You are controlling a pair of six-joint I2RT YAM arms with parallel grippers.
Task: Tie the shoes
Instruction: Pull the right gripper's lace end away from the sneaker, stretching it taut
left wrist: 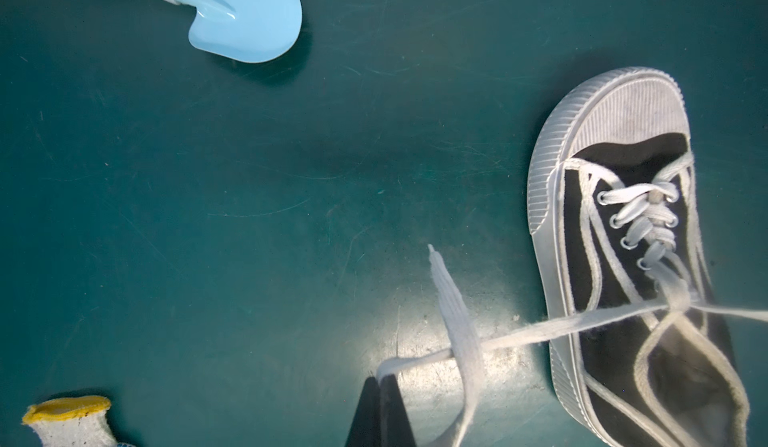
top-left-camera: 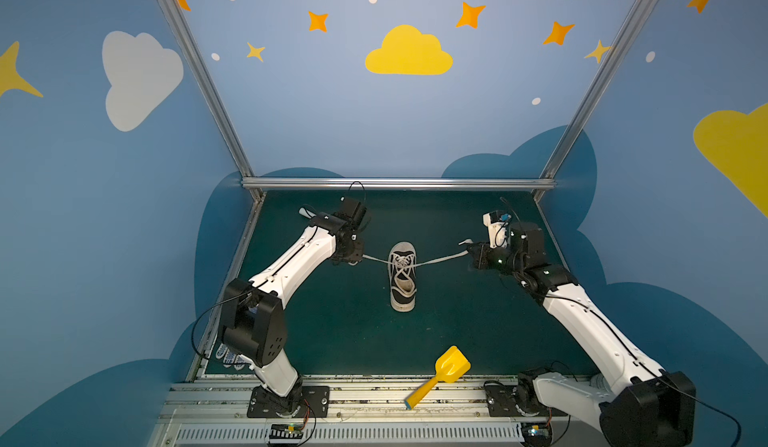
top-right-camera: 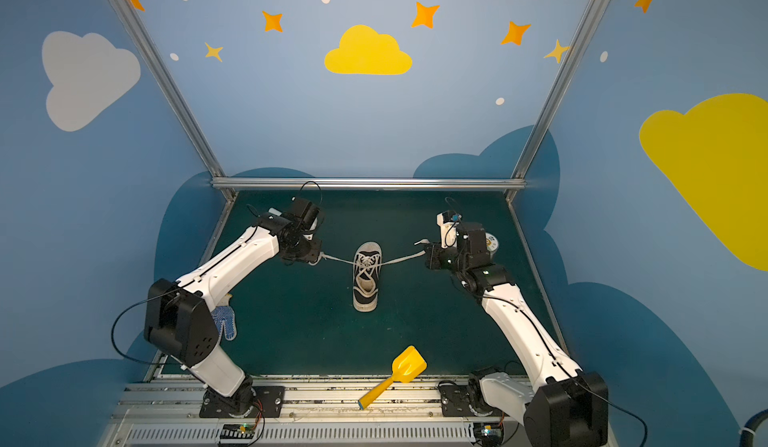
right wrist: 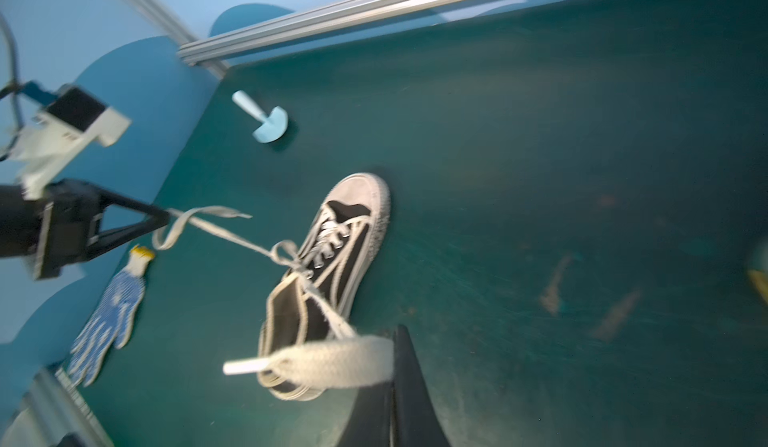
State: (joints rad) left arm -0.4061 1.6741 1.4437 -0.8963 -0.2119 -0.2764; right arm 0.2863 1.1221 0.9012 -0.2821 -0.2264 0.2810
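yellow shovel [top-left-camera: 439, 376]: blade on mat [top-left-camera: 332, 341], handle over near rail [top-left-camera: 365, 397] | blue shovel [left wrist: 245, 21]: flat, far-left part of mat | glove [right wrist: 108, 316]: blue-dotted, yellow cuff, flat by left edge, well apart from both shovels

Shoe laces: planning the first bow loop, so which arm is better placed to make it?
Left, probably. The left gripper pinches the left lace partway along, leaving a long free tail to fold into a loop. The right gripper holds the right lace near the tip, with little spare.
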